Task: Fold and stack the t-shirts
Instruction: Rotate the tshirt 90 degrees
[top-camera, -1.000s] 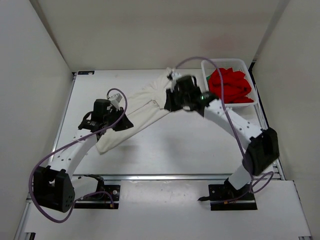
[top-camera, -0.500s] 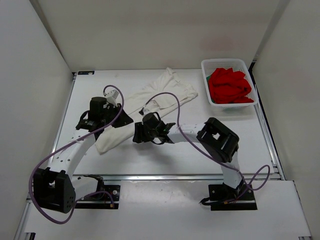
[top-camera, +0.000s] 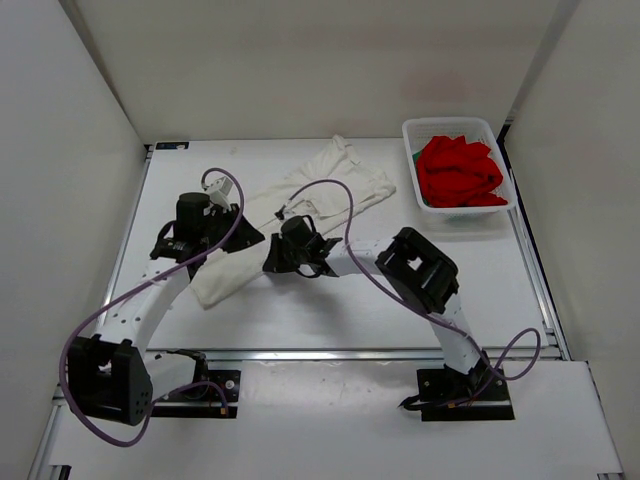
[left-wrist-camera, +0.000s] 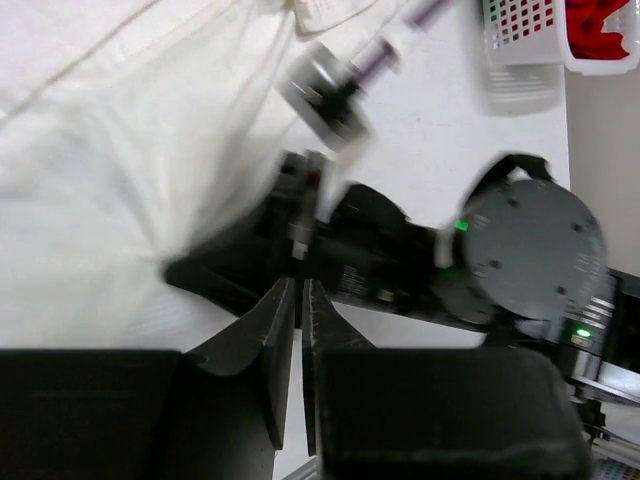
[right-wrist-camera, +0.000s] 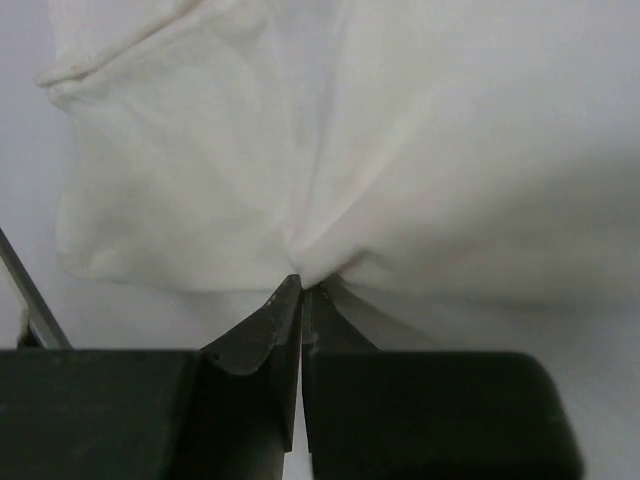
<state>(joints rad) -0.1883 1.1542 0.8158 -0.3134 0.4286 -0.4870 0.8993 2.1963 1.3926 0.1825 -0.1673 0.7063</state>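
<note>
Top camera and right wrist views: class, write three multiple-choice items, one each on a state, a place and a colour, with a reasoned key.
1. The right gripper is: A wide open; B shut on the white t-shirt; C out of sight.
2. The red t-shirt lies: A in the basket; B on the white t-shirt; C in the right gripper.
3. The t-shirt spread on the table is: A green; B white; C black.
Key: 1 B, cloth is pinched at its closed fingertips; 2 A, red cloth fills the basket; 3 B, the cloth is white.
</note>
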